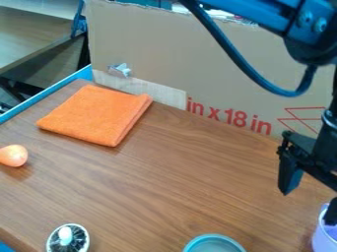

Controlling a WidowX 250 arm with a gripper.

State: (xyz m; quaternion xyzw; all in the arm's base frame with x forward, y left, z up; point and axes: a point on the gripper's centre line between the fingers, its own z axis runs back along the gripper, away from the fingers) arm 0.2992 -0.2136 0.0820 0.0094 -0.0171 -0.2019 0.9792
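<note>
At the right edge hangs the black gripper (308, 205), its two fingers spread wide with nothing seen between them. One finger is over the wooden tabletop, and the other overlaps the rim area of a light purple cup (323, 241) in the lower right corner; whether they touch, I cannot tell. A folded orange cloth (99, 114) lies flat at the upper left. By the left edge rests a rounded orange-pink object (13, 155). Low in the view are a teal round dish (214, 243) and a small round dark-and-silver item with a white knob (68, 239).
A cardboard box wall (217, 64) with red print stands along the back of the wooden table (171, 172). A blue edge strip (46, 92) borders the table at the upper left. The arm and its cable hang across the upper right.
</note>
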